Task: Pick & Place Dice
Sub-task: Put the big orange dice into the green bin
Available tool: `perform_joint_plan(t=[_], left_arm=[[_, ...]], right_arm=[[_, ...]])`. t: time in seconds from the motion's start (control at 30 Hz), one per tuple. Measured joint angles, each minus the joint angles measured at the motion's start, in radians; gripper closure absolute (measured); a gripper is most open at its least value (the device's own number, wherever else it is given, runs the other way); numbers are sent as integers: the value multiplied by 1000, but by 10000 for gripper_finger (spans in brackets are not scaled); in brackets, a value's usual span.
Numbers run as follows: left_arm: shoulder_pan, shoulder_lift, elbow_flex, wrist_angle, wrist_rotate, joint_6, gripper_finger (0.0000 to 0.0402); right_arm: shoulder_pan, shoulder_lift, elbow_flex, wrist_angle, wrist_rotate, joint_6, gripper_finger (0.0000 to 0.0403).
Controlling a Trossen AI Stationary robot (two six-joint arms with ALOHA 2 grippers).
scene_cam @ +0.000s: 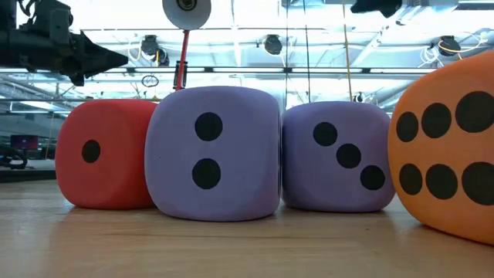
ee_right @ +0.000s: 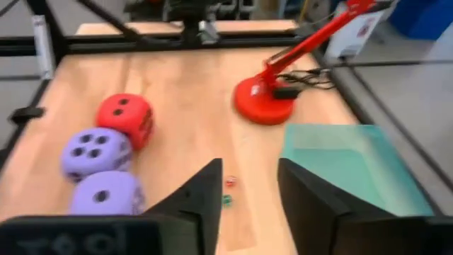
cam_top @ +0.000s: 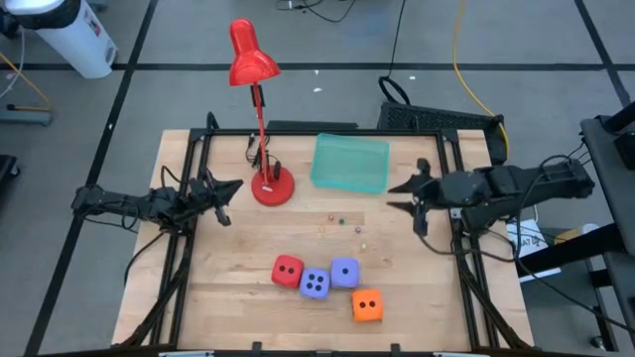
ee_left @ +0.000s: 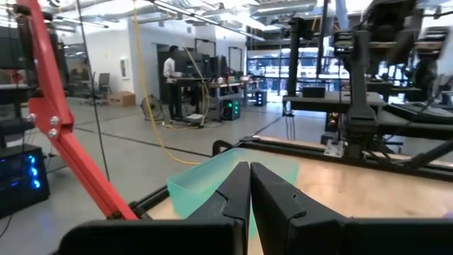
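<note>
dice (cam_top: 327, 283) sit clustered on the near table (cam_top: 228, 288), left end effector (cam_top: 224, 190) pressed together, right end effector (cam_top: 399, 193) spread, both empty.

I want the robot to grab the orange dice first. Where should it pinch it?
Probably from above, fingers on two opposite flat sides of the orange dice. It sits right by the corner of one purple dice, so not all its sides are free.
</note>
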Motion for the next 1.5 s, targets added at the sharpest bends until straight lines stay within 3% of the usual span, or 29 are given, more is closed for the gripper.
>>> perform_joint_plan(t=[0.37, 0.5, 0.83, 1.1, 1.5], left_arm=[[0, 0, 0, -75, -7, -45, 380], [0, 0, 0, -123, -6, -92, 380], [0, 0, 0, -134, 55, -148, 380], [0, 0, 0, -134, 52, -149, 380], [0, 0, 0, -133, 36, -116, 380]], right_arm=[[229, 243, 69, -5, -6, 248, 91], [308, 352, 69, 37, -7, 354, 59], [455, 545, 91, 221, -35, 496, 53], [499, 635, 159, 184, -81, 571, 52], [500, 702, 159, 147, -82, 542, 52]])
